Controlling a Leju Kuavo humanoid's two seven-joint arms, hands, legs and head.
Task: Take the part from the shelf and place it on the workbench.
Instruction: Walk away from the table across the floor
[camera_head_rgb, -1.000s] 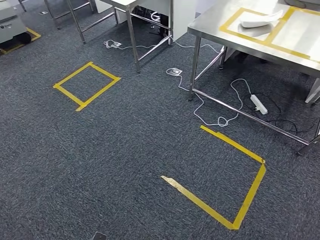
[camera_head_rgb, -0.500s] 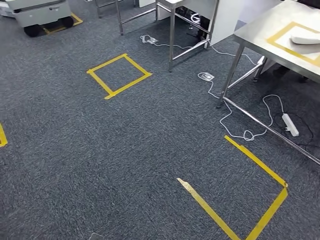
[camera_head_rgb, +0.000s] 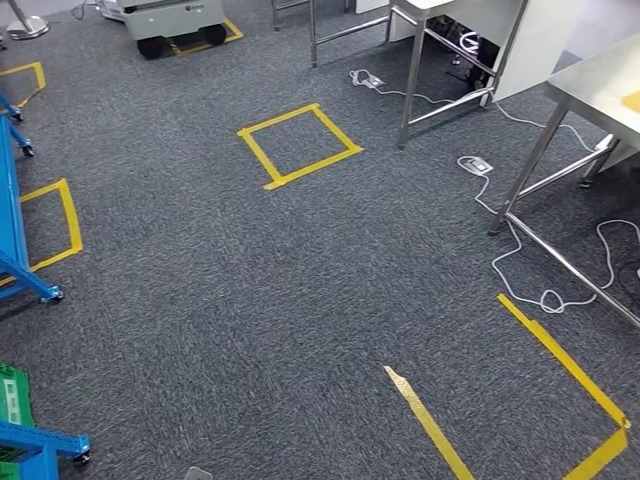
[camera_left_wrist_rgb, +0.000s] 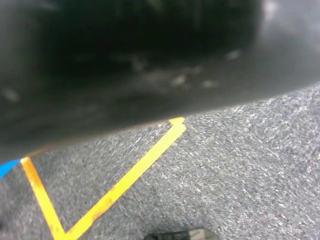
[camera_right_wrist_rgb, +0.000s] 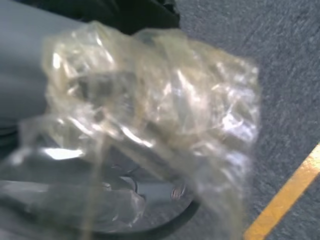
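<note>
The right robot hand (camera_right_wrist_rgb: 34, 85) looks wrapped in crinkly clear plastic (camera_right_wrist_rgb: 158, 125); it seems light, soft, slippery. Left hand: cannot tell.

Yellow tape squares (camera_head_rgb: 300, 146) mark grey carpet (camera_head_rgb: 226, 300).
</note>
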